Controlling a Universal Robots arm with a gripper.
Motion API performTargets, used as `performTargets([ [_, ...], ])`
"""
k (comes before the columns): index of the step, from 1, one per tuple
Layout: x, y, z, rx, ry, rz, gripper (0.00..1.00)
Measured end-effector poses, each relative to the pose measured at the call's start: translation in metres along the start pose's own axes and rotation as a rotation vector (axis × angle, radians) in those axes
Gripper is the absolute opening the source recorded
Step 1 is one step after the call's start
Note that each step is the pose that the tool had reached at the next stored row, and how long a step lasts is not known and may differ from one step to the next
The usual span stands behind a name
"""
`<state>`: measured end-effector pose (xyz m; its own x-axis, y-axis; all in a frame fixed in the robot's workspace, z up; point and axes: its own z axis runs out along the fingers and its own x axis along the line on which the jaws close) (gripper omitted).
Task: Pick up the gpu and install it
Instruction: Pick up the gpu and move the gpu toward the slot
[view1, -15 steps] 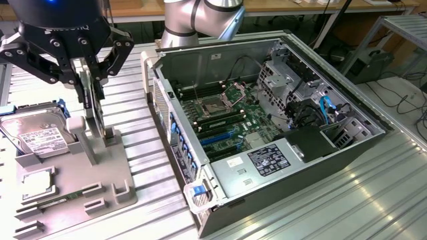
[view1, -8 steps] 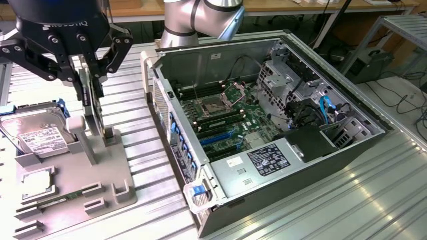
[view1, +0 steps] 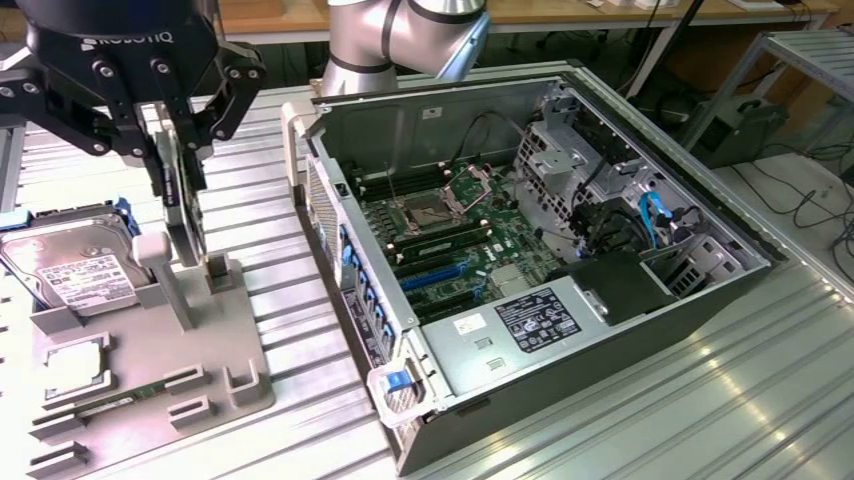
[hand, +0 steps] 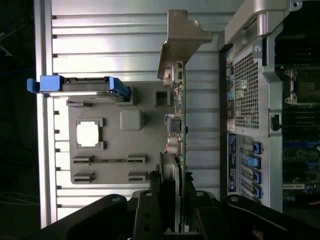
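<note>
The gpu (view1: 183, 205) stands on edge, a thin dark card over the back of the grey parts holder (view1: 200, 350). My black gripper (view1: 171, 130) comes down from above and is shut on its upper edge. Its lower edge sits at the holder's upright posts; I cannot tell whether it still rests in them. In the wrist view the gpu (hand: 178, 125) runs edge-on away from my gripper (hand: 176, 212), with the round fan close to the fingers (hand: 150, 210) and the silver end bracket (hand: 182, 37) at the far end.
The open computer case (view1: 441, 360) lies at the exterior view's right, motherboard (view1: 447, 235) exposed. The holder (hand: 145, 145) also carries a silver hard drive (view1: 74, 265), a square processor chip (view1: 74, 365) and a narrow green memory stick (view1: 120, 400). Everything rests on a ribbed metal table (view1: 694, 400).
</note>
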<state>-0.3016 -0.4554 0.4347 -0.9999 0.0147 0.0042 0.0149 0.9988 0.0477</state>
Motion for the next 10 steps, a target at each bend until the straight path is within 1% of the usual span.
performTargets([
  [5, 0.0, 0.0003, -0.0064, 0.0, -0.0001, 0.0, 0.27],
  [8, 0.0, 0.0004, -0.0087, 0.0001, 0.0, 0.0, 0.27],
  [10, 0.0, 0.0005, -0.0108, 0.001, 0.0001, 0.0, 0.27],
])
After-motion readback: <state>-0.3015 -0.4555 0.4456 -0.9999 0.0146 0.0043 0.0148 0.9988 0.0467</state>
